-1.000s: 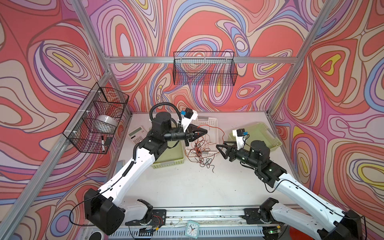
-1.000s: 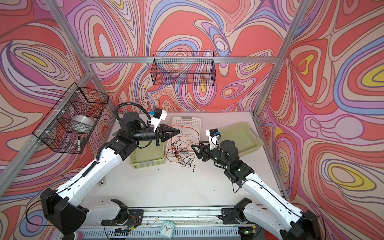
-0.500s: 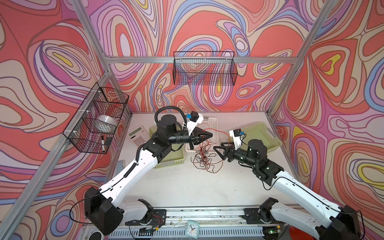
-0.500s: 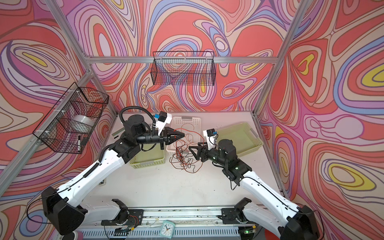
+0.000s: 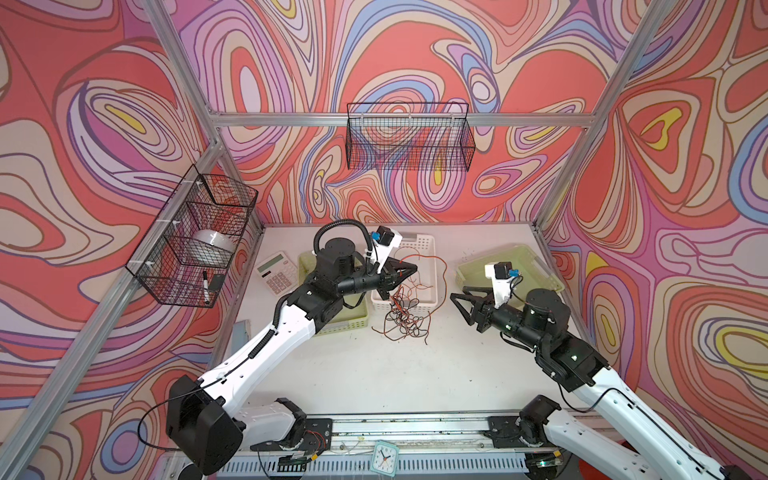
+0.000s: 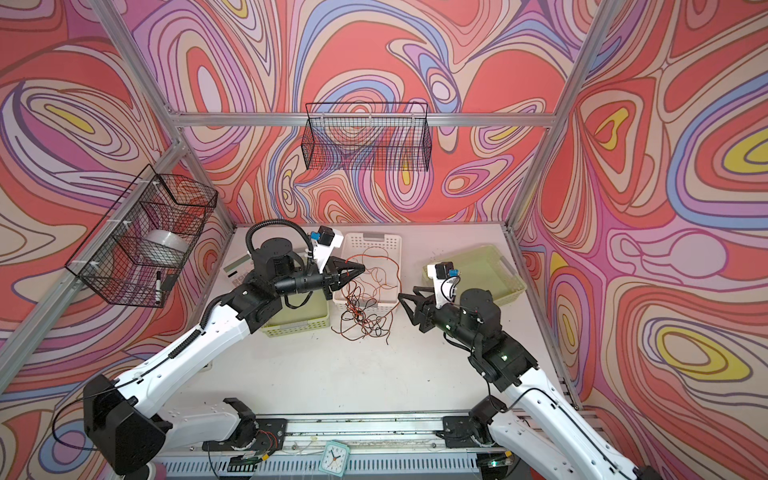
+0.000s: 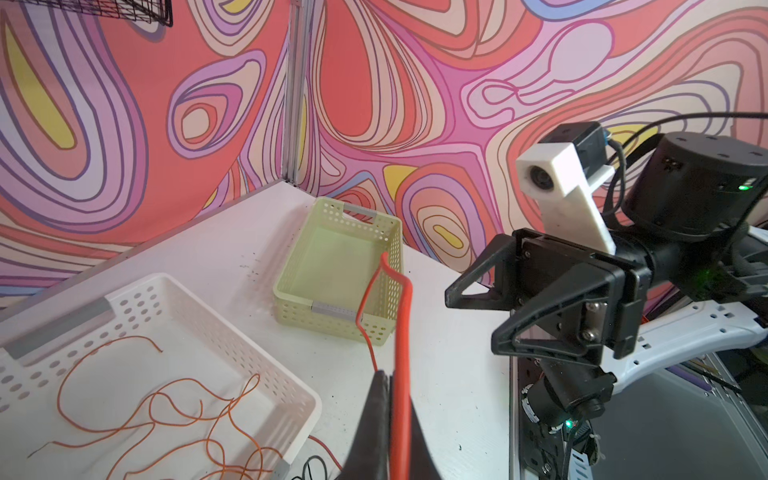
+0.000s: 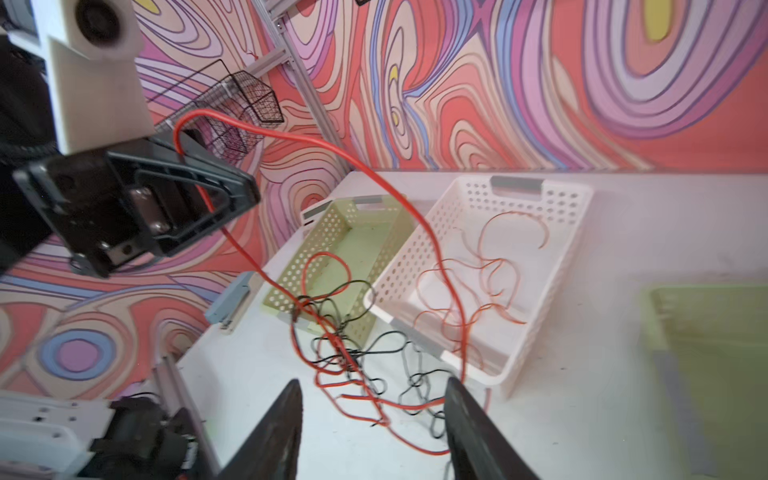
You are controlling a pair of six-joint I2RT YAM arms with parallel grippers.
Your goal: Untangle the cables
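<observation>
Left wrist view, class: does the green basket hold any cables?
No, the green basket has a bare floor; the red cable crossing it rises in front, pinched by the left gripper.

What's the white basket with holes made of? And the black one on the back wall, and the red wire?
The white basket looks like moulded plastic: smooth matte walls with round holes. The black basket on the back wall looks like thin metal wire, probably coated: a see-through grid. The red cable seems sheathed in shiny, soft plastic: it bends in loose loops.
</observation>
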